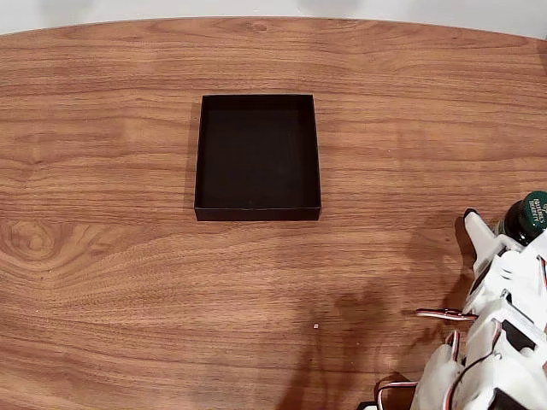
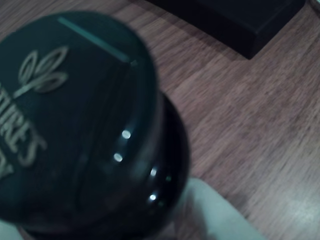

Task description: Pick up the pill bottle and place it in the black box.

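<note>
Wood table, black box centre, bottle upright at right edge, cap reading "TURES", gripper beside it, grip unclear.

Even bright fixed view, dim blurred wrist view, glints on cap

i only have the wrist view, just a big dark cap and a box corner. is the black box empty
observer: yes, in the fixed view the black box has nothing inside.
operator: where is it from the bottle
observer: up and to the left of the pill bottle in the fixed view, with bare wooden table between them.
operator: bottle standing or tipped
observer: it looks upright, cap facing up, at the right edge of the fixed view.
</note>
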Robot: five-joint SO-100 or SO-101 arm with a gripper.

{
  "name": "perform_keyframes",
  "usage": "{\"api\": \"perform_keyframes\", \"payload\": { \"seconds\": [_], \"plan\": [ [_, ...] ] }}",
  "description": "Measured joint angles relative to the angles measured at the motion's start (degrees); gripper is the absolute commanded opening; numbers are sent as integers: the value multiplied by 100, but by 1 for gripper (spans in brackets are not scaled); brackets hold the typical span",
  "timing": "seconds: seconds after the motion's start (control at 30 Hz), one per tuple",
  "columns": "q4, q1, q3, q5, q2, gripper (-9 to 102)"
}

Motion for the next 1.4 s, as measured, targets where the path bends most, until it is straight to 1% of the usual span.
{"api": "perform_keyframes", "payload": {
  "seconds": [0.27,0.53,0.83,1.1,1.4],
  "plan": [
    [-510,-202,0,-229,-352,42],
    [-1125,-422,0,-492,-571,43],
    [-1204,-475,-9,-492,-589,44],
    [-1204,-519,-9,-492,-589,39],
    [-1213,-800,-9,-738,-589,29]
  ]
}}
